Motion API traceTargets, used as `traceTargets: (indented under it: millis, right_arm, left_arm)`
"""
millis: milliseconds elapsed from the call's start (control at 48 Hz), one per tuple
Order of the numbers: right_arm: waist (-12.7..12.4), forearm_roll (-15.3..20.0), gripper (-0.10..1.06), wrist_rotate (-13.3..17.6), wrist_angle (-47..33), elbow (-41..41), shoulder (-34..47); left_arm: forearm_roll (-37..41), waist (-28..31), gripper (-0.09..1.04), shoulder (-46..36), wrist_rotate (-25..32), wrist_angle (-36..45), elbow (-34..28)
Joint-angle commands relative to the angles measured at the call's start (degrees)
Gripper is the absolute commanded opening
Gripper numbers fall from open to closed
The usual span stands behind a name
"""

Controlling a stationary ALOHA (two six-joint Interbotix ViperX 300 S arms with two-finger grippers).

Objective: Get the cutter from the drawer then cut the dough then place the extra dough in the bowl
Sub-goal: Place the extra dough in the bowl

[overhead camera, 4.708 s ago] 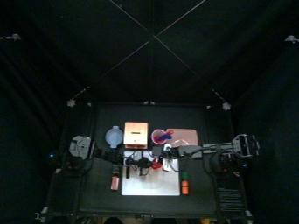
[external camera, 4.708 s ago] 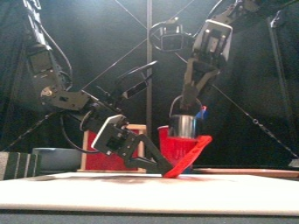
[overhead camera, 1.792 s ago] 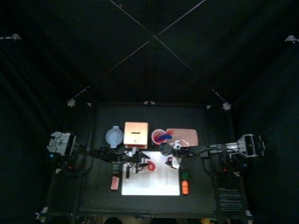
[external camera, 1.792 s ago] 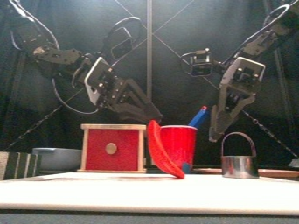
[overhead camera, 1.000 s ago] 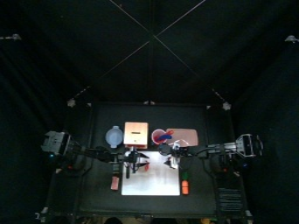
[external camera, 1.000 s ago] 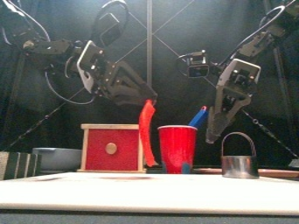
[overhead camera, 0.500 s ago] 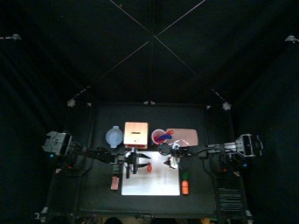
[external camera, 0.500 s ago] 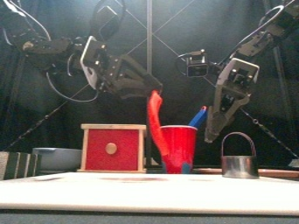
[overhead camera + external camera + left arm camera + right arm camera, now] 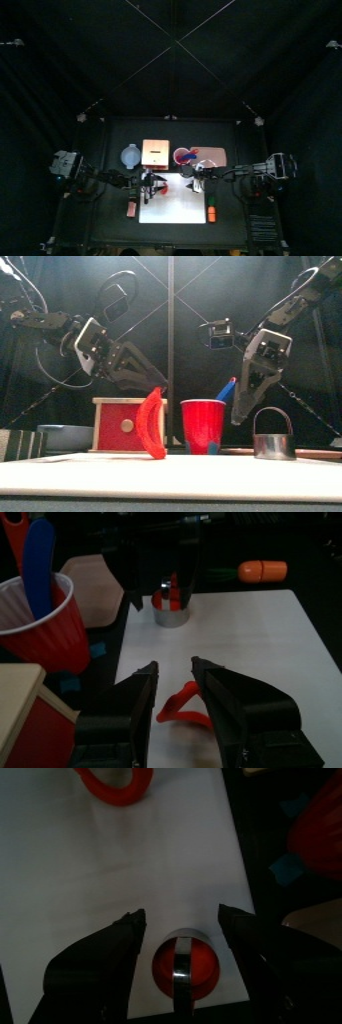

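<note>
A red dough ring [image 9: 154, 424] stands on edge, its lower end down at the white board [image 9: 80, 464]. My left gripper [image 9: 139, 380] hangs just above it with its jaws apart. In the left wrist view the ring [image 9: 181, 704] shows between the open jaws, and I cannot tell if it touches one. The metal cutter [image 9: 273, 442] stands on the board's right part with a red dough disc [image 9: 183, 968] inside it. My right gripper [image 9: 242, 406] hovers open above and left of the cutter [image 9: 182, 966].
The wooden box [image 9: 123, 424] with its red drawer front stands behind the board. A red cup [image 9: 203, 426] with toy knives is beside it, and a blue-grey bowl [image 9: 64, 437] is at the left. An orange toy [image 9: 210, 212] lies at the board's right edge.
The dough ring, swinging high under the left gripper half a second ago, has come down to board level. The left gripper has dropped slightly. The right arm has barely moved.
</note>
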Motion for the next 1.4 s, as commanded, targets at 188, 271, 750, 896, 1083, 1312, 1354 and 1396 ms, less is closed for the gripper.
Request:
traceTargets:
  millis: [188,271,750,896,1083,1312,1354,1396]
  right_arm:
    - [-0.26,0.00,0.92,-0.09,-0.35,-1.23,-0.70]
    - [-0.26,0.00,0.92,0.00,-0.18,-1.23,-0.70]
    - [-0.97,0.00,0.92,-0.18,-0.35,-1.23,-0.70]
    - [-0.88,0.00,0.92,-0.09,-0.35,-1.14,-0.62]
    - [-0.79,0.00,0.92,0.00,-0.35,-0.88,-0.53]
    - [-0.79,0.00,0.92,-0.09,-0.35,-0.62,-0.53]
    - [-0.79,0.00,0.92,-0.09,-0.35,-0.62,-0.53]
    - [-0.79,0.00,0.92,-0.09,-0.44,-0.62,-0.53]
  left_arm:
    - [10.20,0.09,0.75,1.49,0.53,-0.35,-9.05]
    - [10.63,0.18,0.75,1.41,0.18,-0.26,-8.70]
    - [-1.76,-0.97,0.76,3.34,0.62,4.92,-3.60]
    - [-0.53,-0.97,0.76,5.63,0.62,15.73,-8.09]
    - [0.70,-0.35,0.76,7.47,1.23,26.28,-12.22]
    - [0.88,0.00,0.76,7.73,1.58,27.69,-12.66]
    - [0.88,0.09,0.77,7.82,1.58,27.77,-12.57]
    - [0.79,0.35,0.77,7.82,1.58,27.86,-12.57]
